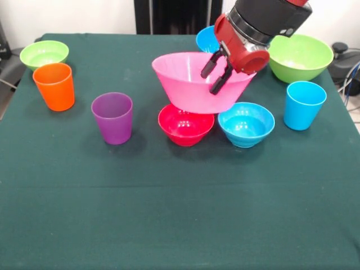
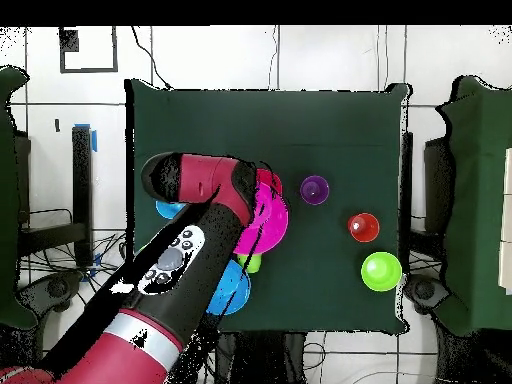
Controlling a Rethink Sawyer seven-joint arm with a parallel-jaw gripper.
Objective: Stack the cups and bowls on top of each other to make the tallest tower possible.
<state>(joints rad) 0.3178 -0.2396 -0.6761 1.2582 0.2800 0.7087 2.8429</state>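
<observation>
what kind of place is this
Probably a robotics lab or test room: a robot arm works over a green-clothed table laid out with plastic cups and bowls, and loose cables run beside the table.

The tool (image 1: pixel 218 72) grips the pink bowl's (image 1: pixel 185 84) rim, lifted.

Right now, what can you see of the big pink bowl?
The pink bowl is glossy, plastic-looking, the widest piece here, wide-rimmed, tapering to a narrow base. It is upright, slightly tilted, lifted above the red bowl; whether they touch is unclear. The pincer grips its rim, one finger inside, one outside.
</observation>
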